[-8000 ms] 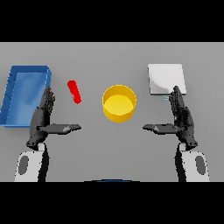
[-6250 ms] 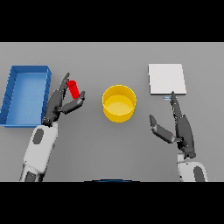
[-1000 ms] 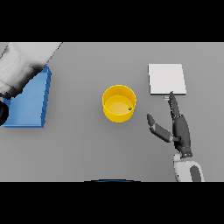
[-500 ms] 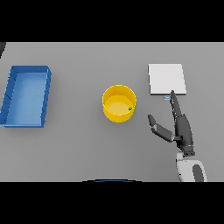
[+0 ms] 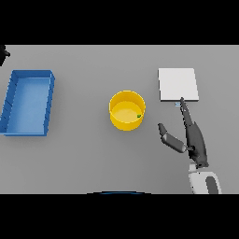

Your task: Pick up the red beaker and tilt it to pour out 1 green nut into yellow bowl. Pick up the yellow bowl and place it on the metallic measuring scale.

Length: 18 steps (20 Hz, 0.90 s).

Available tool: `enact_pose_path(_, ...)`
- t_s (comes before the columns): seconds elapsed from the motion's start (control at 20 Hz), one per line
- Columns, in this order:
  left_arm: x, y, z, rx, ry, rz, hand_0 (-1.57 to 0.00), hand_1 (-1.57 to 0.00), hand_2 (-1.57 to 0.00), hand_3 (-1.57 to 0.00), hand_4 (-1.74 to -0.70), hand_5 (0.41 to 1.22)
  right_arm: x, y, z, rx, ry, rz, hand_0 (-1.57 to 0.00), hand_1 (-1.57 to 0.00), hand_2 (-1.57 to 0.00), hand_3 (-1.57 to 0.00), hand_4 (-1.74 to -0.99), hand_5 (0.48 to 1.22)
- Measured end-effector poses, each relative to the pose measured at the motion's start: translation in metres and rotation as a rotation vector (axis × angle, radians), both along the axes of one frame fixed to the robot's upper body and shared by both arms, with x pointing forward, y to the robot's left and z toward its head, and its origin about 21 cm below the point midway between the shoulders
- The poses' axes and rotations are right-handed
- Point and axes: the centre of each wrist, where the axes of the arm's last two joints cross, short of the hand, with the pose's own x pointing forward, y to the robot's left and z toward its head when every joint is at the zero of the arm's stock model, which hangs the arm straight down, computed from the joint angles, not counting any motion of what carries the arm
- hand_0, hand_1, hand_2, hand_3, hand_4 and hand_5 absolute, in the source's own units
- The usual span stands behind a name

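Note:
The yellow bowl [image 5: 127,110] stands upright at the table's middle, and a small green nut [image 5: 138,116] lies inside it near its right wall. Right of the bowl and a little farther back lies the flat metallic scale [image 5: 178,84], nothing on it. My right hand [image 5: 192,138] is open to the right of the bowl, fingers straight and pointing at the scale's near edge, thumb spread toward the bowl; it touches neither. Only a dark sliver of my left hand [image 5: 3,52] shows at the far left edge. The red beaker is nowhere in view.
A blue open bin [image 5: 28,102] sits at the left of the table, with nothing visible inside it.
My left arm, which covered the upper left corner and part of the bin earlier, has pulled away to the left edge. The right hand and bowl have stayed put.

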Motion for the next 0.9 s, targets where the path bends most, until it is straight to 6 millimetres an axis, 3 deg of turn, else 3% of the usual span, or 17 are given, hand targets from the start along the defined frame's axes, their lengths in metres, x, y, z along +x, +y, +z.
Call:
enact_pose_path(0.15,-0.023,-0.002,-0.033,-0.059,0.033,0.025,-1.57,-1.57,-1.57,-1.45,-1.74,1.221,0.003,0.0,0.0,0.009,0.017,-0.015,0.0,0.0,0.0,0.0,-1.218,0.664)
enact_pose_path(0.35,-0.04,-0.002,-0.053,-0.098,0.05,0.072,-1.57,-1.57,-1.57,-1.52,-1.74,1.199,0.003,-0.001,0.001,0.006,-0.003,0.01,0.0,0.0,0.0,0.0,-1.216,0.667)
enact_pose_path(0.45,-0.043,-0.005,-0.059,-0.107,0.063,0.088,-1.57,-1.57,-1.57,-1.54,-1.74,1.117,-0.002,-0.003,-0.002,-0.006,-0.005,0.005,0.0,0.0,0.0,0.0,-1.207,0.665)
enact_pose_path(0.55,-0.046,-0.007,-0.065,-0.111,0.073,0.094,-1.57,-1.57,-1.57,-1.55,-1.74,0.967,-0.001,0.0,0.002,-0.005,-0.016,0.0,0.0,0.0,0.0,0.0,-1.205,0.664)
enact_pose_path(0.6,-0.051,-0.003,-0.072,-0.09,0.099,0.104,-1.57,-1.57,-1.57,-1.55,-1.67,0.908,-0.002,0.001,0.001,0.003,-0.017,0.001,0.0,0.0,0.0,0.0,-1.202,0.667)
enact_pose_path(0.65,-0.052,-0.005,-0.074,-0.081,0.118,0.089,-1.57,-1.57,-1.57,-1.5,-1.53,0.865,-0.002,-0.003,0.0,0.004,-0.017,-0.006,0.0,0.0,0.0,0.0,-1.197,0.664)
enact_pose_path(0.7,-0.053,-0.005,-0.076,-0.074,0.139,0.08,-1.56,-1.45,-1.43,-1.36,-1.37,0.83,-0.003,-0.003,-0.001,0.003,-0.011,-0.006,0.0,0.0,0.0,0.0,-1.192,0.663)
enact_pose_path(0.75,-0.053,-0.005,-0.075,-0.069,0.149,0.067,-1.46,-1.18,-1.19,-1.13,-1.23,0.803,-0.003,-0.002,-0.001,0.004,-0.01,-0.004,0.0,0.0,0.0,0.0,-1.188,0.663)
enact_pose_path(0.8,-0.057,-0.003,-0.07,-0.084,0.202,0.026,-1.17,-0.94,-0.96,-0.9,-1.12,0.778,-0.002,0.0,-0.001,0.017,-0.006,0.003,0.0,0.0,0.0,0.0,-1.187,0.664)
enact_pose_path(0.9,-0.063,-0.001,-0.063,-0.098,0.292,-0.041,-0.75,-0.6,-0.61,-0.58,-0.97,0.74,-0.009,-0.001,-0.002,0.007,-0.02,0.006,0.0,0.0,0.0,0.0,-1.181,0.665)
